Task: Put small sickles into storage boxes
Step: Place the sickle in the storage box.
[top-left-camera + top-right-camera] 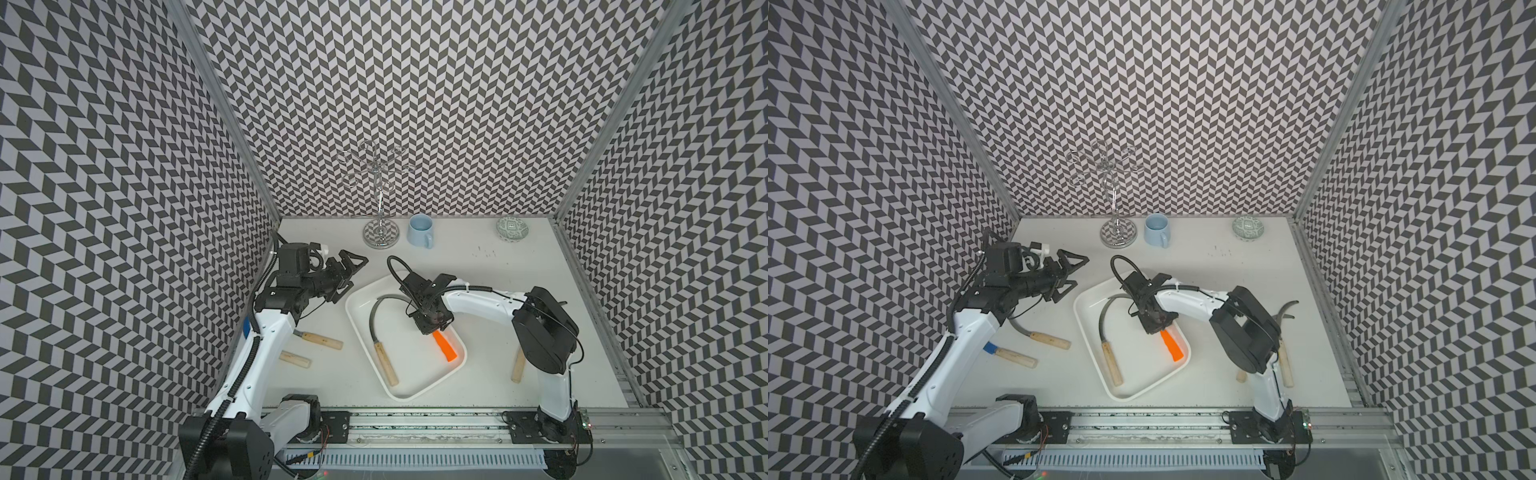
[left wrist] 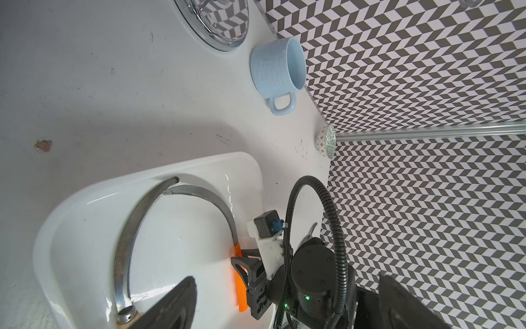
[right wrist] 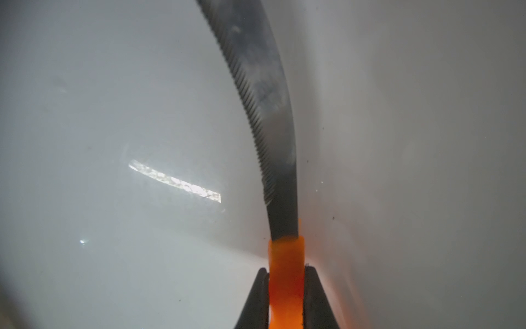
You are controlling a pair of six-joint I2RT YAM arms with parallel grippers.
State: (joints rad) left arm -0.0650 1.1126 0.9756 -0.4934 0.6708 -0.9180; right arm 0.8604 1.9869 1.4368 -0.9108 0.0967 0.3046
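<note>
Showing two sickles [image 1: 385, 363] in tray [image 1: 415, 370], perhaps four outside.

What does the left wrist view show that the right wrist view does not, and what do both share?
Only the left wrist view shows the blue mug, the small bowl, the metal stand's base and a second sickle lying in the white tray. Only the right wrist view shows both fingers of the right end effector gripping the orange-handled sickle from opposite sides. Both show that sickle, that end effector and the tray.
</note>
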